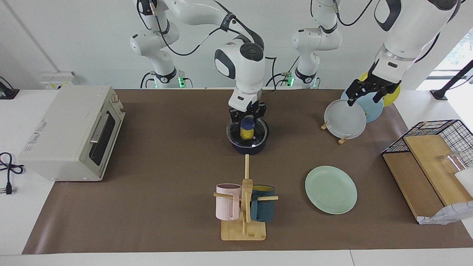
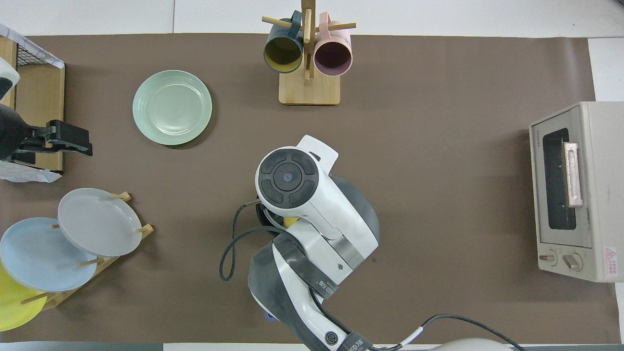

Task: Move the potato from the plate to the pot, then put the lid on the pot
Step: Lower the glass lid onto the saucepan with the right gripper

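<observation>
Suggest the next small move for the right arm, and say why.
Probably open the right claw and lift straight up. The lid already sits level on the pot, the potato shows through the glass, and the claw is shut on the knob. The left claw waits open over the plate rack.

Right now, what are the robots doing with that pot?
The right gripper is shut on the blue knob of the lid, which sits on the pot. The potato is inside, showing yellow through the glass. The plate lies bare, farther from the robots. The left gripper waits open over the plate rack, holding nothing.
</observation>
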Motion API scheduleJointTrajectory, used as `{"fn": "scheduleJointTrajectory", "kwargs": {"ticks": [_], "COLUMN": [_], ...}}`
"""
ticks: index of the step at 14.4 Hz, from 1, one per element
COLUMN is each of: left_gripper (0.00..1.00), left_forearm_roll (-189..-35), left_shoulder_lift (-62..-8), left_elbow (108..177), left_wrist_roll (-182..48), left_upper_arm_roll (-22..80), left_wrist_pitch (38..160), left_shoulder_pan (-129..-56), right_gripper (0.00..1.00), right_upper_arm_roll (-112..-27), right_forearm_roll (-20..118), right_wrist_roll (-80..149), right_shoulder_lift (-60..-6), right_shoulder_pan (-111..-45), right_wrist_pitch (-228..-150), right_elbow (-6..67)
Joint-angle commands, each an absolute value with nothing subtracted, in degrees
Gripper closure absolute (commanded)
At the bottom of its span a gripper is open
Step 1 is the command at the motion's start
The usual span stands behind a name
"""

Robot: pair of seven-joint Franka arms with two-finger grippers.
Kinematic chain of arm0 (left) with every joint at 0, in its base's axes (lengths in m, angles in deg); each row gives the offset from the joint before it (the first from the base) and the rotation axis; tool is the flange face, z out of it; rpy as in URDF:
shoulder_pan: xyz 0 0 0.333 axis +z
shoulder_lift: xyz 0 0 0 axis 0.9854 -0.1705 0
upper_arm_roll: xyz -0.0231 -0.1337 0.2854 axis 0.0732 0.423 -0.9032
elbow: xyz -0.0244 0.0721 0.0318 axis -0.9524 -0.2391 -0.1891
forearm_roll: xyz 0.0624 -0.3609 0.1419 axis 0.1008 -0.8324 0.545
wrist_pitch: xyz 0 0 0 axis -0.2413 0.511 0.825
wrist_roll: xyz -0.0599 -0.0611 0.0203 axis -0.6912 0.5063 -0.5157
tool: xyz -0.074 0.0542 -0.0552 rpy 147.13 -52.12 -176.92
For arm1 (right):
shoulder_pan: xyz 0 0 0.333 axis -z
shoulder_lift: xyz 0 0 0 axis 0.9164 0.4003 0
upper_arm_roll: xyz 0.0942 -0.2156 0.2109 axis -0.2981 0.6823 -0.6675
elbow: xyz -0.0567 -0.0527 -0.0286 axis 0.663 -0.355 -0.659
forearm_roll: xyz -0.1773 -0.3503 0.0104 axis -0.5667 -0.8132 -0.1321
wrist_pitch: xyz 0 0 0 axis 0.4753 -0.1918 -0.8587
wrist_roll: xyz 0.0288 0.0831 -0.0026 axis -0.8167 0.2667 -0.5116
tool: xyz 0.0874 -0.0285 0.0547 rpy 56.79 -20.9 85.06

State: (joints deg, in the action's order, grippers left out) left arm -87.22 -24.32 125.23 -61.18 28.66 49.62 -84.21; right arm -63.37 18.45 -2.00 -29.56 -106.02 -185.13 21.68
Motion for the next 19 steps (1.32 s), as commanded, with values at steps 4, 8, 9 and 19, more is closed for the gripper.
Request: {"fn": "scheduleJointTrajectory", "kwargs": {"ticks": [4, 8, 9, 19], "left_gripper": [0.00, 0.00, 0.00, 0.00], "left_forearm_roll": [-86.1, -86.2, -86.5, -89.0], "left_shoulder_lift": [-23.5, -23.3, -23.3, -22.8], "left_elbow": [124.3, 124.5, 124.5, 126.5], "left_wrist_roll": [-60.1, -59.9, -60.1, -60.4], "left_upper_arm_roll": [28.0, 27.5, 27.5, 27.6], "left_wrist_pitch": [49.1, 49.2, 49.3, 48.5], "left_shoulder_pan": [-85.1, -85.4, -85.2, -85.5], "right_gripper": [1.00, 1.00, 1.00, 1.00], "right_upper_arm_roll": [-63.8, -63.8, -63.8, -63.8], "right_forearm_roll": [17.8, 17.8, 17.8, 18.4], "right_wrist_roll": [-3.9, -4.1, -4.3, -6.3], "right_shoulder_lift": [-31.7, -32.0, -32.1, -32.7], "right_shoulder_pan": [-106.9, -107.5, -107.5, -107.8], "right_wrist_pitch": [-190.0, -190.7, -190.8, -191.1], "right_elbow": [26.4, 27.4, 27.5, 29.2]}}
